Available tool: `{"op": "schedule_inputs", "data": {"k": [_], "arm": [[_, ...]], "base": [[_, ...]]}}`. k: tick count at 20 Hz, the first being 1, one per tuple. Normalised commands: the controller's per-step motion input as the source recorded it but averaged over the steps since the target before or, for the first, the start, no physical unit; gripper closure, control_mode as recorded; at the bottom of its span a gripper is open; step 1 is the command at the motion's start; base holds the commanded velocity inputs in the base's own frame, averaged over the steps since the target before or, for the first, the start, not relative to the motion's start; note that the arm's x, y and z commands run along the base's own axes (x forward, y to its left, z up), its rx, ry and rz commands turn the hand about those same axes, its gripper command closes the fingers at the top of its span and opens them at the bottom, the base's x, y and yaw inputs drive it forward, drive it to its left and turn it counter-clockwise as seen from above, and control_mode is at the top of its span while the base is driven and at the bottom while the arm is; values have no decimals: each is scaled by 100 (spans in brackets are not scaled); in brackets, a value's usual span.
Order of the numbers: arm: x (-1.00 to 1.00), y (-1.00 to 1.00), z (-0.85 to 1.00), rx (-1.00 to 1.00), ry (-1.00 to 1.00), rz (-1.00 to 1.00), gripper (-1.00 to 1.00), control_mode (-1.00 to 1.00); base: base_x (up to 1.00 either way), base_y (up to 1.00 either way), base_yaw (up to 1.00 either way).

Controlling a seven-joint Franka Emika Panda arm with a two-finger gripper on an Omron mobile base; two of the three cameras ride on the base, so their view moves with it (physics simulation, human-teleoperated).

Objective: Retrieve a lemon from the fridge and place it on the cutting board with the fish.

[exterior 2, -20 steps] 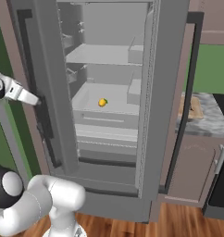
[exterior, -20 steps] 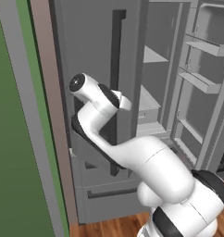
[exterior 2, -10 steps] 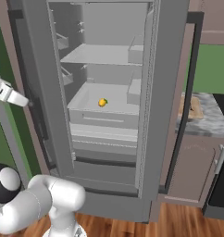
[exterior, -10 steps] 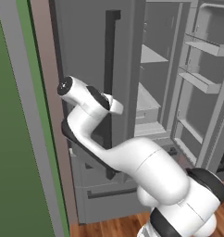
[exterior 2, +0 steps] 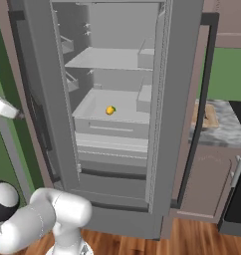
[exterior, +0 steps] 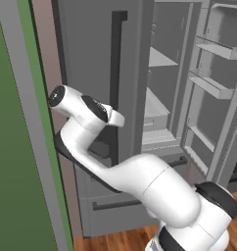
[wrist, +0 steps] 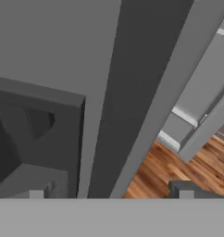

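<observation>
The fridge (exterior 2: pixel 177 99) stands with both doors open. Inside, the small yellow lemon (exterior 2: pixel 110 110) lies in a pale drawer. Far from it, my gripper (exterior: pixel 118 119) is at the outer face of the left door (exterior: pixel 86 49), beside its long dark handle (exterior: pixel 118 59). In the hand view the gripper (wrist: pixel 111 190) is open, its fingertips (wrist: pixel 37 193) set wide to either side of the handle (wrist: pixel 146 83) without touching it. The tan cutting board (exterior 2: pixel 207 115) lies on the marbled counter right of the fridge. The fish cannot be made out.
The right door (exterior: pixel 213 88) with its shelf bins hangs open on the right. A green wall (exterior: pixel 17 147) rises close on the arm's left. The dark dispenser recess (wrist: pixel 35 139) is set into the left door. Wooden floor (wrist: pixel 155 171) lies below, a cabinet (exterior 2: pixel 207 184) under the counter.
The hand has swung further left and a little lower along the left door. The lemon has not moved.
</observation>
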Motion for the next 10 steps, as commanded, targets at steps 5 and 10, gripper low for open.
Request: {"op": "schedule_inputs", "data": {"k": [5,10], "arm": [[-84,-16,12,3,0,0,-100,-100],[-76,-67,5,8,0,-3,-100,-100]], "base": [[0,0,0],[0,0,0]]}}
